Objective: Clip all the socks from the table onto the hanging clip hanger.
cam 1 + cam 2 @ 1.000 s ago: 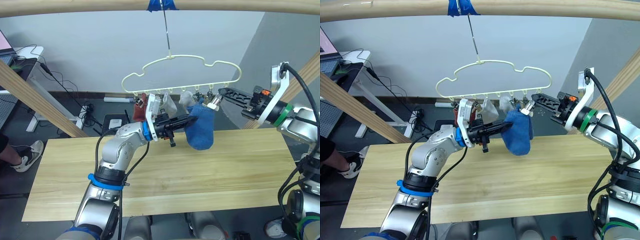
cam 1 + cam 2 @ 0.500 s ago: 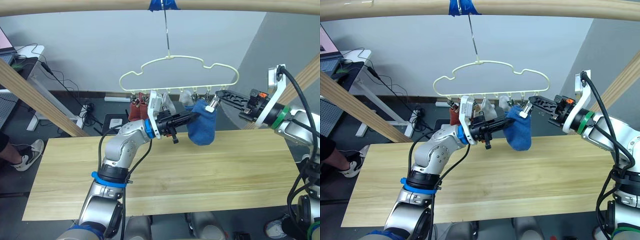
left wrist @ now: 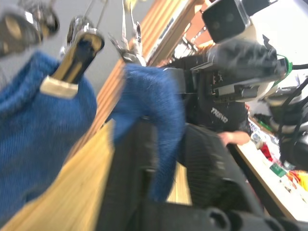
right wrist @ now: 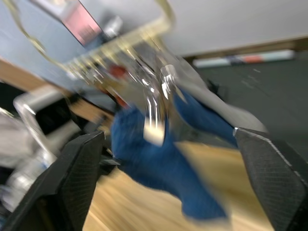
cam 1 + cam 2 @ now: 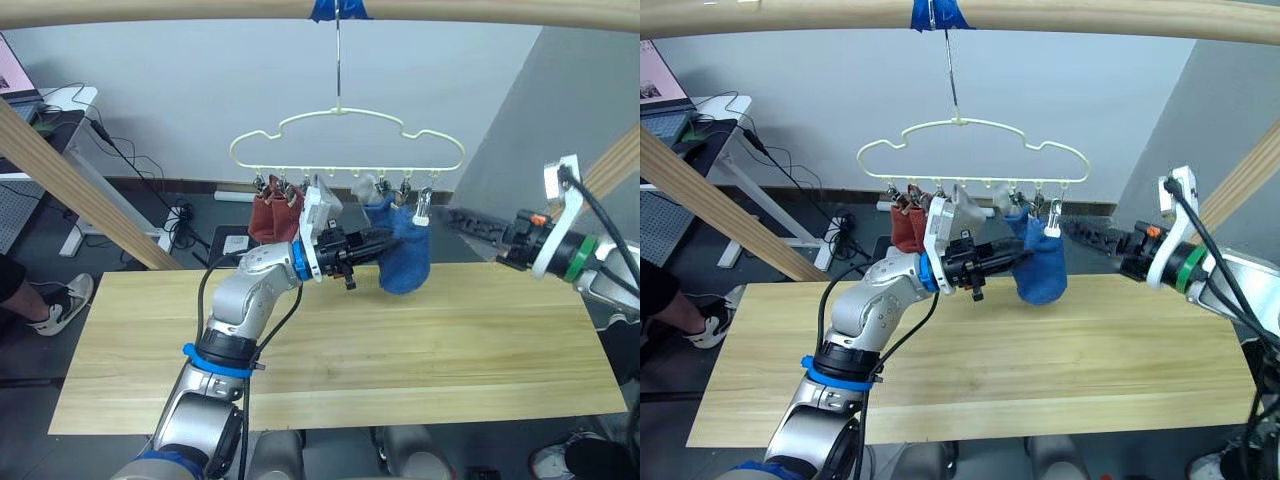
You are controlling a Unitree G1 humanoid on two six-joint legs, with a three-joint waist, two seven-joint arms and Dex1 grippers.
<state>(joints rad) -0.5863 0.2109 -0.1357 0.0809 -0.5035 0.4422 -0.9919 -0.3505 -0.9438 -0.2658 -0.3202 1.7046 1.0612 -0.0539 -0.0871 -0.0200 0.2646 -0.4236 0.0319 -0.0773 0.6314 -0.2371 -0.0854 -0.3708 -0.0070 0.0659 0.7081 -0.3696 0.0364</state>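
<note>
Left eye view: right claw [image 5: 462, 220], fingers spread, has drawn back from the clip hanger [image 5: 345, 140]; left claw [image 5: 385, 240] is letting go of a blue sock [image 5: 405, 255], clipped to the hanger.

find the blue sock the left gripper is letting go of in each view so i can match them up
Left eye view: blue sock hangs centre, below the clip hanger.
Right eye view: centre.
Left wrist view: draped over the left gripper, centre.
Right wrist view: centre, low.
Shared landmark: the silver clips.
</note>
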